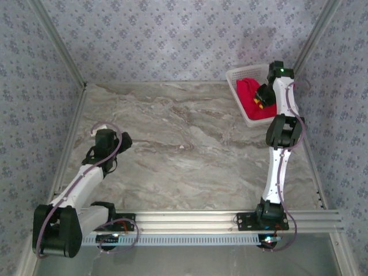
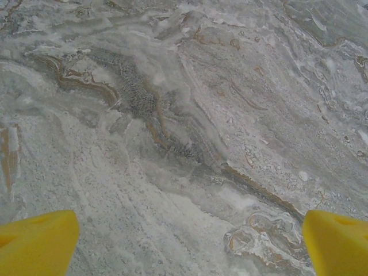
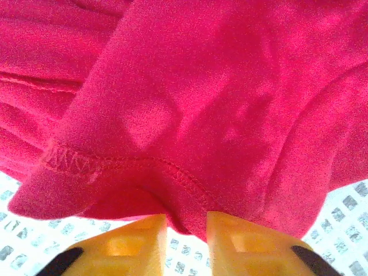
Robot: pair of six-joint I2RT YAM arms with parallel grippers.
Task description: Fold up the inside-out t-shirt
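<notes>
The inside-out t-shirt (image 1: 249,95) is a bright red heap inside a white basket (image 1: 233,75) at the table's far right. My right gripper (image 1: 262,99) reaches down into the basket onto it. In the right wrist view the red t-shirt (image 3: 190,98) is bunched in folds, and a stitched hem runs across it. A fold under that hem dips between the yellow fingertips (image 3: 129,241) of the right gripper (image 3: 187,230), which has closed in on it. My left gripper (image 1: 124,141) hovers over bare marble at the left. It (image 2: 190,247) is wide open, with nothing between its yellow fingers (image 2: 34,241).
The basket's perforated white floor (image 3: 351,201) shows beneath the cloth. Aluminium rails (image 1: 69,138) frame the marble table (image 1: 184,149), and patterned walls rise behind it. Between the two arms lies bare marble.
</notes>
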